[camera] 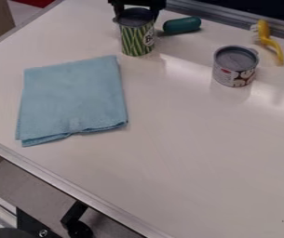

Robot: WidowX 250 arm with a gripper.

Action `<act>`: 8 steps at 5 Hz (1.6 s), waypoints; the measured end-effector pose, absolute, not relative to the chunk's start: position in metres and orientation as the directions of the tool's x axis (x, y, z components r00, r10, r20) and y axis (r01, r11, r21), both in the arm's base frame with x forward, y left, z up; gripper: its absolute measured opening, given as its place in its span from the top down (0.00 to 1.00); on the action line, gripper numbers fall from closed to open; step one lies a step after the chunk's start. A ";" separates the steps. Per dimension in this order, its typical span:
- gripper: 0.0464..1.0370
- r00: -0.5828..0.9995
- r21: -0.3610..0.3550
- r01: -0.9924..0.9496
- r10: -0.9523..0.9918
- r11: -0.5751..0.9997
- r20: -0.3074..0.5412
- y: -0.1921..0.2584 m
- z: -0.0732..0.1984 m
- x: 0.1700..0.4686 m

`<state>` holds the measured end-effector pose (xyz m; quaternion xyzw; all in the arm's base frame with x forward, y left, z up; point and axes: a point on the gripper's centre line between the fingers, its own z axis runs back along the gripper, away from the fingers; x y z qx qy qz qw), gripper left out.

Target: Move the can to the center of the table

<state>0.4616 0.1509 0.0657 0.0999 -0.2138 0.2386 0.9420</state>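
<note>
Green-striped can [136, 42]: upright, near table's [187, 153] far edge | Black gripper [135, 17]: at can's rim (clamped or not, cannot tell) | Teal rounded object [182, 25]: just beside can | Blue cloth [72, 97]: folded, flat | Shorter can [234, 69]: upright, near yellow-handled brush [268, 39]

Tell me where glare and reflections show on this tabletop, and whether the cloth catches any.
In the camera view, a pale band of glare crosses the glossy tabletop, from near the striped can to the right edge; a faint reflection sits below the shorter can; the blue cloth looks matte, without glare.
</note>
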 end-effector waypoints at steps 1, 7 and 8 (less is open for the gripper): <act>0.04 0.742 0.012 -0.565 0.501 0.825 0.446 0.137 0.070 0.447; 0.04 0.648 -0.058 -0.691 0.652 0.721 0.393 0.082 0.055 0.407; 0.04 0.683 -0.052 -0.668 0.639 0.743 0.353 0.069 0.054 0.389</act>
